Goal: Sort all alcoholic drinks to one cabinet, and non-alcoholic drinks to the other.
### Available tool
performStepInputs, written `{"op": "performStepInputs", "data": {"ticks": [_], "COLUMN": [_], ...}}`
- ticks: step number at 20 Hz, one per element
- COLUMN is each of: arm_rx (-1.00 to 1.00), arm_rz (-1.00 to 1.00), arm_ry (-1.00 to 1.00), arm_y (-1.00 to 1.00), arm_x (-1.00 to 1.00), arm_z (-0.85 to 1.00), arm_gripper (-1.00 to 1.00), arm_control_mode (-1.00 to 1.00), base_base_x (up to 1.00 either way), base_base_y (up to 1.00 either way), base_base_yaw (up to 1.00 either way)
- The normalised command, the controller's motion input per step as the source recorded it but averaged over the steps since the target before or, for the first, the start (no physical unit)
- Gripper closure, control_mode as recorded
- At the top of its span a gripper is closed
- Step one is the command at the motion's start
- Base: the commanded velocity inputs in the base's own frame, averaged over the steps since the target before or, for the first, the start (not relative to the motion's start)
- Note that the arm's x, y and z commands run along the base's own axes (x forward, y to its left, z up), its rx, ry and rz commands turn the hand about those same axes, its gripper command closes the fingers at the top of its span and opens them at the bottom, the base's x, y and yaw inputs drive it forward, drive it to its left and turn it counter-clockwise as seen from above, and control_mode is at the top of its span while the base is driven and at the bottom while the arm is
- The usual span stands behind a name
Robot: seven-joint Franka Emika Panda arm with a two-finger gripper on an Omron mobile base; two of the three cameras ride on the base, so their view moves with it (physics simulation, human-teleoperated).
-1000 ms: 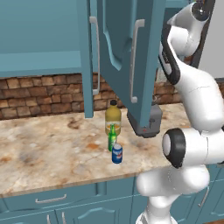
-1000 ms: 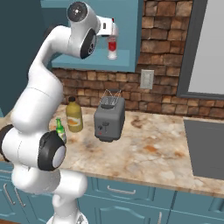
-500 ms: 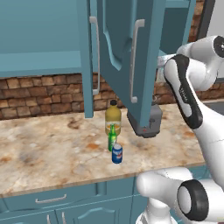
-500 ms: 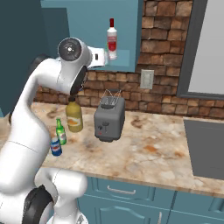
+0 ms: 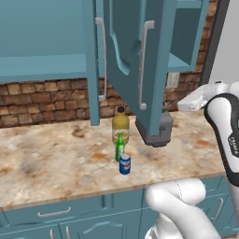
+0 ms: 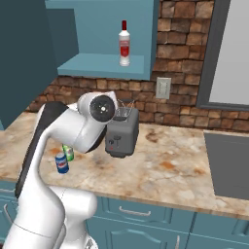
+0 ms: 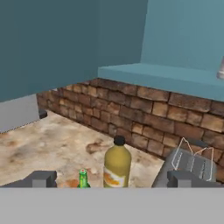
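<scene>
Green bottle (image 7: 83,178) stands between the spread, empty pincer (image 7: 111,179) tips, well beyond them, beside juice bottle (image 7: 117,163) on the table (image 7: 39,148).

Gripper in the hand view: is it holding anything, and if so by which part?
Nothing is held. The gripper is open, with empty space between its fingertips; the juice bottle and green bottle stand on the counter beyond it.

Open cabinet door (image 5: 140,70) hangs mid-frame over toaster (image 5: 161,128); juice bottle (image 5: 120,125) crowds its left; counter (image 5: 46,158) lower left lies open.
</scene>
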Motion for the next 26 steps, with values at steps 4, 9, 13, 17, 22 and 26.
{"op": "performStepInputs", "data": {"ticks": [4,9,13,17,22,26], "arm_rx": [0.0,0.0,0.0,0.0,0.0,0.0], "arm_rz": [0.27,0.22,0.22,0.22,0.26,0.18], "arm_ry": [0.12,0.04,0.01,0.04,0.11,0.06], "arm_y": [0.63,0.62,0.39,0.16,0.0,0.07], "arm_x": [-0.25,-0.01,0.0,0.06,0.17,0.28], "arm_z": [-0.31,-0.71,-0.77,-0.62,-0.29,-0.26], "arm_gripper": [-1.0,-1.0,-1.0,-1.0,-1.0,-1.0], "arm_control_mode": [-1.0,-1.0,-1.0,-1.0,-1.0,-1.0], "base_base_x": [0.0,0.0,0.0,0.0,0.0,0.0], "base_base_y": [0.0,0.0,0.0,0.0,0.0,0.0], "base_base_yaw": [0.0,0.0,0.0,0.0,0.0,0.0]}}
